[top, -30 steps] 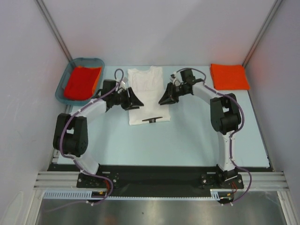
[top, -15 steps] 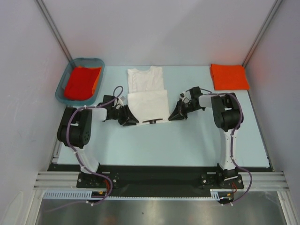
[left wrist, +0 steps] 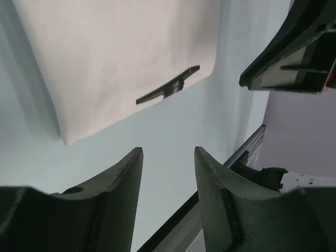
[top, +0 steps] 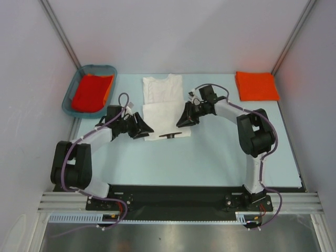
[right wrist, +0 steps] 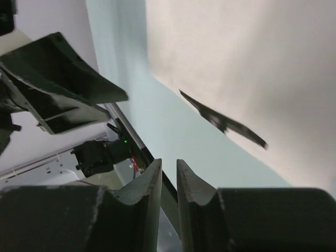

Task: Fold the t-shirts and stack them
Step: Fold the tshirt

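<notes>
At far left a basket holds an orange shirt, waiting its turn. The left fingers hang spread and empty just beside the white shirt. It lies mid-counter, its lower part doubled up, with a sliver of black print at the near edge. The right fingers flank its other side, almost pressed together, pinching nothing; both seem placed for the next fold. Far right, well apart, lies a folded orange shirt, likely the stack's base. Nothing stands between fingers and cloth.
</notes>
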Available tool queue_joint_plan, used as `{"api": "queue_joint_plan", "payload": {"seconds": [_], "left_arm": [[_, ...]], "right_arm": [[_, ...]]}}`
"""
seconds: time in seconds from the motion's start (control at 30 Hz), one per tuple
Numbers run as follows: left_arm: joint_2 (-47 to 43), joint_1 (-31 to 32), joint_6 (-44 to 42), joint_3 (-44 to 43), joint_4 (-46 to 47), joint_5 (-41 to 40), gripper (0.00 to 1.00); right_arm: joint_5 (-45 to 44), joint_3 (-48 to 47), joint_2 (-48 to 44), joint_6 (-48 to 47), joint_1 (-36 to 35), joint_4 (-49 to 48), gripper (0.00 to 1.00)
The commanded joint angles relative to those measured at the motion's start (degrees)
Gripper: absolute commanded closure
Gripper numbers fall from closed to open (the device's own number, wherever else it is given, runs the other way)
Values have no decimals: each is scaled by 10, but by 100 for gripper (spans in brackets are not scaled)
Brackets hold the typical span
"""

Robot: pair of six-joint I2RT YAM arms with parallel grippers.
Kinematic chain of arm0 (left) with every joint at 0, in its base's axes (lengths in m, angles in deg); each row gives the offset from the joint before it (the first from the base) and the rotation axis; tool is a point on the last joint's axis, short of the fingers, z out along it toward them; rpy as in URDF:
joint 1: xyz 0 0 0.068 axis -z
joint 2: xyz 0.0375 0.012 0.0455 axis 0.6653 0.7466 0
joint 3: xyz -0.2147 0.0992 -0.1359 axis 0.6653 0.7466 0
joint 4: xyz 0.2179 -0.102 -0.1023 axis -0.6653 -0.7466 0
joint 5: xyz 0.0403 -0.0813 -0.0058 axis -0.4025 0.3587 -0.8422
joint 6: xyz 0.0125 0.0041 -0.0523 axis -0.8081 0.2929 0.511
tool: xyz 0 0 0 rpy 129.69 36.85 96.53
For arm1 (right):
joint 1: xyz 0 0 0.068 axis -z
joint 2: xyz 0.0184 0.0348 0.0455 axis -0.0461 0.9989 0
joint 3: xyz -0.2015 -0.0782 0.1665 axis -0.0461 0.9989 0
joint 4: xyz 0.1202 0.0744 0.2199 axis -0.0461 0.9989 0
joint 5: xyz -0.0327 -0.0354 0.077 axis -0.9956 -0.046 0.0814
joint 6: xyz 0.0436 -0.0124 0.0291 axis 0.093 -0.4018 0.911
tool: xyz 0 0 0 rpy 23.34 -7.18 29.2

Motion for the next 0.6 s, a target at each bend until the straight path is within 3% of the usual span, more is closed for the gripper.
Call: {"api": "queue_joint_plan", "payload": {"seconds": [0.0, 0.17, 0.3, 0.37, 0.5, 0.57], "left_arm": [[61, -4, 64, -17, 91, 14, 51], [97, -6, 59, -50, 105, -28, 53], [-19, -5, 71, -7, 94, -94, 50], [-65, 0, 95, 34, 80, -133, 41], [-156, 8, 190, 123, 82, -192, 36], [-213, 25, 285, 185, 87, -237, 26]], "right_arm": [[-18, -56, 69, 66, -20, -36, 76], [-60, -57, 75, 81, -15, -44, 76], [-109, 28, -7, 105, -8, -67, 73], [-136, 90, -64, 131, -8, -92, 66], [-176, 203, -136, 219, -13, -163, 61], [-237, 254, -187, 267, -19, -224, 54]]}}
